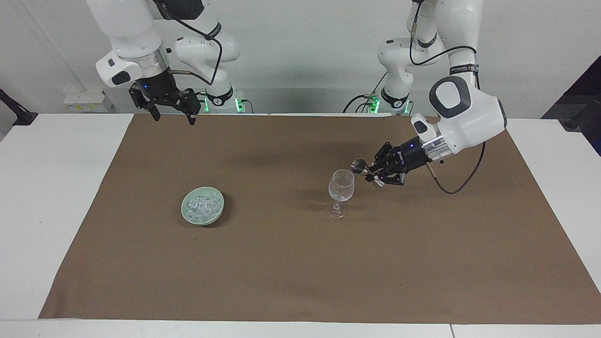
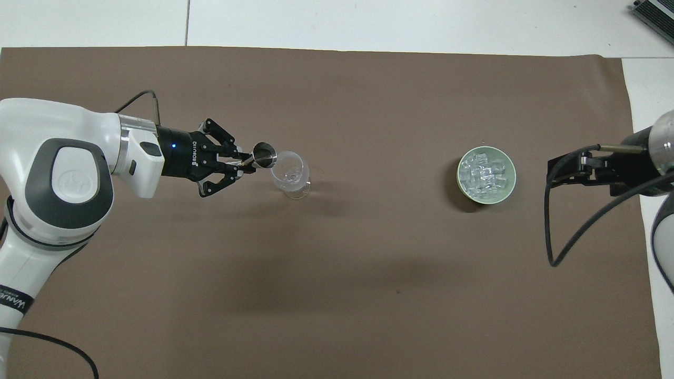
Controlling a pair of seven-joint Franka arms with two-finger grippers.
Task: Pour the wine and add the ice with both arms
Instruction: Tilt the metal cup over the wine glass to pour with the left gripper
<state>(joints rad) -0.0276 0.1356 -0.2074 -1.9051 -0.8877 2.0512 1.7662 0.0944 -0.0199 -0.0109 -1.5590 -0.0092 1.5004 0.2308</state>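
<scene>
- Heap of small clear ice cubes (image 2: 485, 176) lies in a pale green round bowl (image 2: 509, 186) on the brown mat (image 2: 337, 295), toward the right arm's end
- Left gripper (image 1: 371, 173) clenched on a small steel measuring cup (image 2: 264, 154), tilted at the rim of the clear stemmed glass (image 1: 341, 188)
- Right gripper (image 1: 172, 114) waits, released, over the mat's edge by the robots

White wall (image 1: 300, 56), brown-covered table (image 1: 28, 188)

Ice (image 1: 203, 205) in bowl (image 1: 202, 219), well apart from glass (image 1: 341, 186).
</scene>
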